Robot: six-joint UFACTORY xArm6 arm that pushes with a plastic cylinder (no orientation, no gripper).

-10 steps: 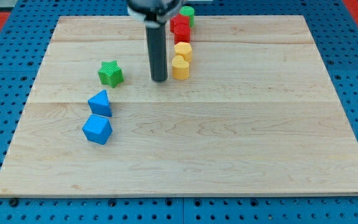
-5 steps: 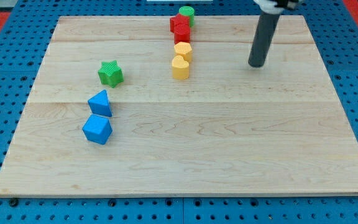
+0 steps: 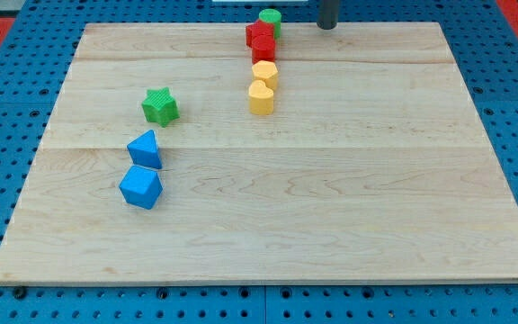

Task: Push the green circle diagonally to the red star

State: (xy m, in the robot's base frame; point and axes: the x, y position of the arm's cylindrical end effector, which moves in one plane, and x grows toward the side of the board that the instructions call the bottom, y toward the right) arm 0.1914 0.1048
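Observation:
The green circle (image 3: 271,19) sits at the board's top edge, touching the upper right of the red star (image 3: 258,35). A second red block (image 3: 264,50) lies just below the star. My tip (image 3: 327,27) is at the view's top edge, to the right of the green circle and apart from it. Only the rod's lowest part shows.
A yellow hexagon (image 3: 265,73) and a yellow heart (image 3: 260,97) continue the column below the red blocks. A green star (image 3: 160,106) lies left of centre. A blue triangle (image 3: 146,148) and a blue block (image 3: 141,187) sit below it. The wooden board (image 3: 331,198) lies on blue pegboard.
My tip has moved from beside the yellow blocks, out to the right, then up and left to the board's top edge near the green circle. No block has moved.

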